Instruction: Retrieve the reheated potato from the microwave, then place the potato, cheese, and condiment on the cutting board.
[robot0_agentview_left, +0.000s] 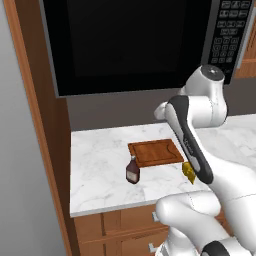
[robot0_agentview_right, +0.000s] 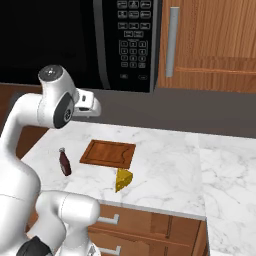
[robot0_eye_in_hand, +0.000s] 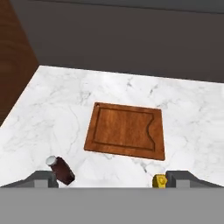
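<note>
The black microwave (robot0_agentview_left: 125, 45) (robot0_agentview_right: 50, 40) hangs above the counter, and its dark glass door looks shut. The potato is hidden. The reddish-brown cutting board (robot0_agentview_left: 155, 153) (robot0_agentview_right: 108, 153) (robot0_eye_in_hand: 126, 131) lies bare on the marble counter. The condiment bottle (robot0_agentview_left: 132, 171) (robot0_agentview_right: 65, 162) (robot0_eye_in_hand: 61, 170) stands at the board's front left corner. The yellow cheese wedge (robot0_agentview_left: 189, 171) (robot0_agentview_right: 123, 179) (robot0_eye_in_hand: 159, 180) lies near its front right corner. My gripper (robot0_eye_in_hand: 113, 178) hovers open well above the counter, looking down over the board, with nothing between its fingers.
A tall wooden panel (robot0_agentview_left: 45, 150) bounds the marble counter (robot0_agentview_left: 100, 175) on the left. A wooden cabinet with a vertical metal handle (robot0_agentview_right: 172, 42) sits right of the microwave's keypad (robot0_agentview_right: 132, 45). Drawers (robot0_agentview_left: 125, 225) run below the counter edge. Bare marble stretches away to the right (robot0_agentview_right: 225, 165).
</note>
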